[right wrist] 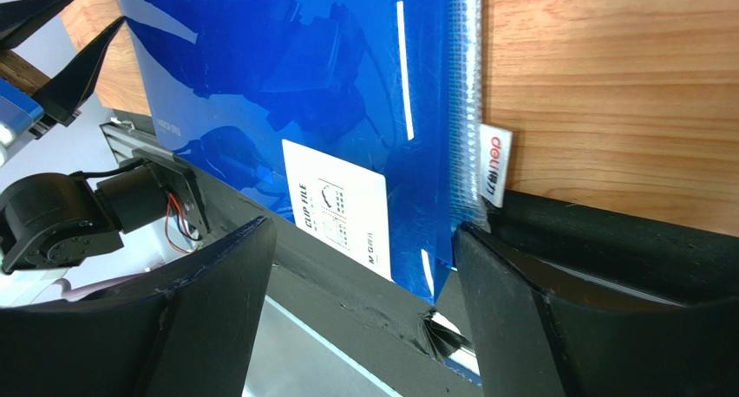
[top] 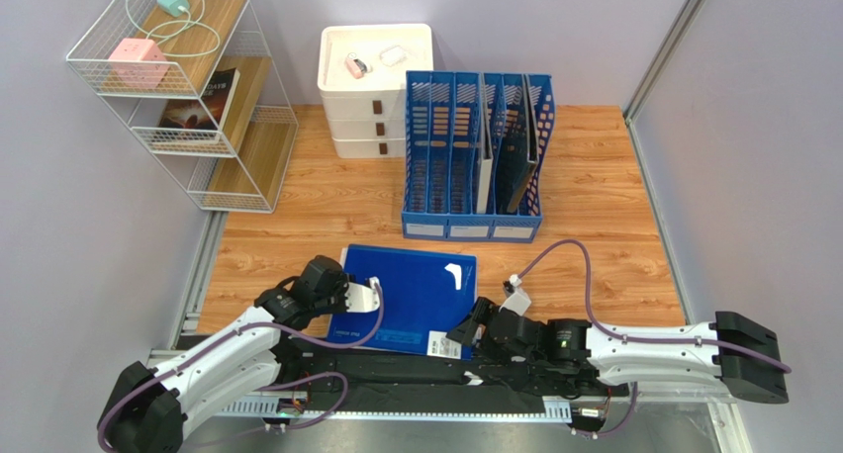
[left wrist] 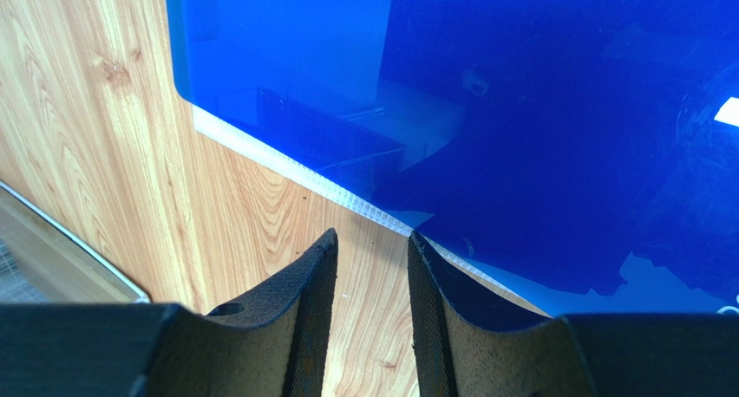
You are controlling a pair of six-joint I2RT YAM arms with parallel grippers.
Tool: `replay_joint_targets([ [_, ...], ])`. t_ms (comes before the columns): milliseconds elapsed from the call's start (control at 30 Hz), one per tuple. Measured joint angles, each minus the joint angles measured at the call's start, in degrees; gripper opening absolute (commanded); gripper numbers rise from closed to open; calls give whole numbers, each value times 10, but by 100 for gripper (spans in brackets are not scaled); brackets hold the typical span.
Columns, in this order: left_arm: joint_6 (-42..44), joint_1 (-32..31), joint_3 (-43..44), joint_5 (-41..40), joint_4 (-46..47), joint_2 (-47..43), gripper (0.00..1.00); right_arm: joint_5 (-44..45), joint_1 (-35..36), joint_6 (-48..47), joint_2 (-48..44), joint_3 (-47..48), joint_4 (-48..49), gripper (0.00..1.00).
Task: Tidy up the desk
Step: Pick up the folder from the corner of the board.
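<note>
The desk (top: 594, 206) is a light wooden tabletop. A blue clip file folder (top: 411, 295) lies flat near its front edge, with a white label at its near right corner. My left gripper (top: 373, 297) is at the folder's left edge. In the left wrist view it (left wrist: 371, 241) is slightly open, with bare wood between the fingers and the folder (left wrist: 520, 111) edge by the right fingertip. My right gripper (top: 473, 326) is at the folder's near right corner. In the right wrist view it (right wrist: 364, 232) is wide open, with the folder (right wrist: 286, 85) corner between the jaws.
A blue file rack (top: 473, 156) with several slots, two holding folders, stands behind the folder. A white drawer unit (top: 374, 87) stands behind it at the back. A white wire shelf (top: 188, 87) holds a pink cube, a teal item and a book at far left. A black strip (top: 396, 369) runs along the near edge.
</note>
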Motion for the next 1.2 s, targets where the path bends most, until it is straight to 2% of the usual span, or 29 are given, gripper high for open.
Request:
replay_joint_targets([
  [367, 0, -4, 11, 4, 7, 34, 42, 5, 0, 10, 40, -26, 83, 80],
  [700, -13, -49, 54, -28, 7, 119, 42, 7, 0, 12, 38, -43, 121, 77],
  [967, -27, -66, 76, -31, 13, 157, 42, 9, 0, 25, -11, -89, 166, 68],
  [1167, -42, -99, 92, -18, 28, 184, 37, 10, 1, 24, -37, -92, 197, 61],
  [1200, -44, -104, 95, -18, 28, 189, 37, 10, 1, 23, -42, -92, 201, 57],
])
